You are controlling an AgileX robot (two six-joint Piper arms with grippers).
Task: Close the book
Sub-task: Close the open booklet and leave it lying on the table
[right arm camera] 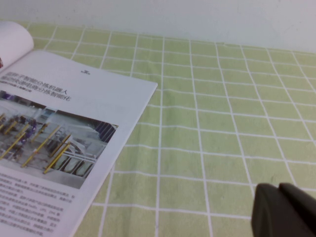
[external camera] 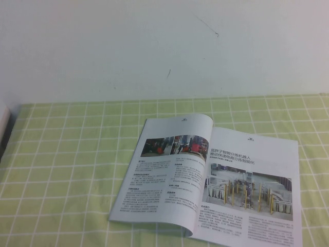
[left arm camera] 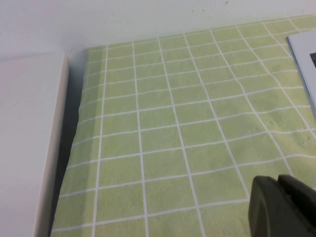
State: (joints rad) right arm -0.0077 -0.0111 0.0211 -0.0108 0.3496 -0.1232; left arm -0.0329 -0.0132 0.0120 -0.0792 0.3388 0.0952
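Jaws of the left gripper (left arm camera: 279, 183) look pressed together with only a thin seam between the two dark tips, though just their ends show, and nothing is held. It hangs over bare green checked tablecloth (external camera: 61, 170), out on the left side of the table and well apart from the book (external camera: 205, 180), of which its camera catches only one corner. A flat white panel (left arm camera: 29, 148) lies along the cloth's far left edge.

The right gripper (right arm camera: 279, 187) is clenched the same way, its tips meeting with nothing between them. It sits above the cloth just off the right side of the book, near the outer edge of the right-hand page.

The book lies open and face up on the cloth, toward the front right of the table. Its left page arches up near the spine, while the right page lies flat. Both pages carry photographs and blocks of printed text. Behind the table stands a plain white wall (external camera: 154, 46).
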